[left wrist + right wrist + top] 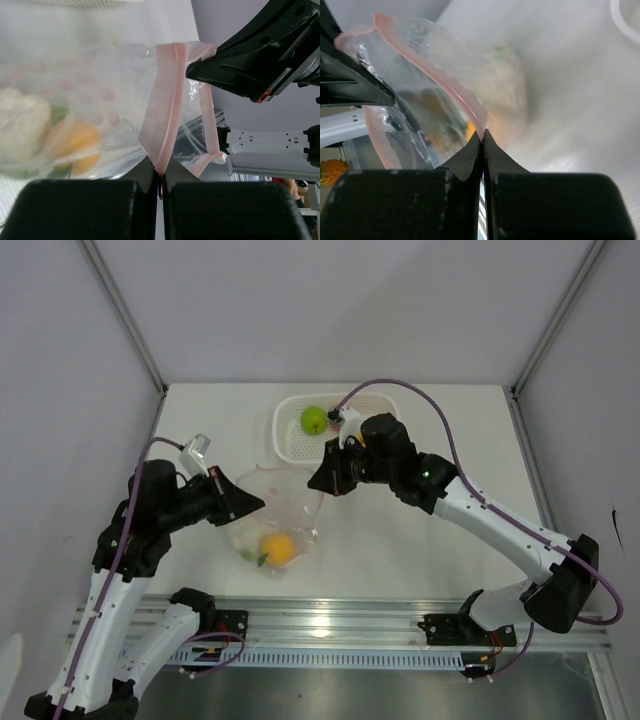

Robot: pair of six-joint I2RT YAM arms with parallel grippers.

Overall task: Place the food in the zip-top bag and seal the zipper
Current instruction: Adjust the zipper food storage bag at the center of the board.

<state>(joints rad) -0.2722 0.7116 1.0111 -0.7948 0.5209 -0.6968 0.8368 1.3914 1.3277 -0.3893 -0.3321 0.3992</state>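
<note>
The clear zip-top bag hangs between my two grippers over the table, mouth upward. My left gripper is shut on the pink zipper strip at one side of the mouth, pinched at the fingertips. On the opposite side of the mouth, my right gripper is shut on the zipper rim at its tips. Inside the bag lie a yellow-orange fruit and a white-green leafy vegetable. A green apple sits in the white basket.
The white perforated basket stands at the back middle of the table, just behind the right gripper. Grey walls enclose the table on three sides. The aluminium rail with both arm bases runs along the near edge.
</note>
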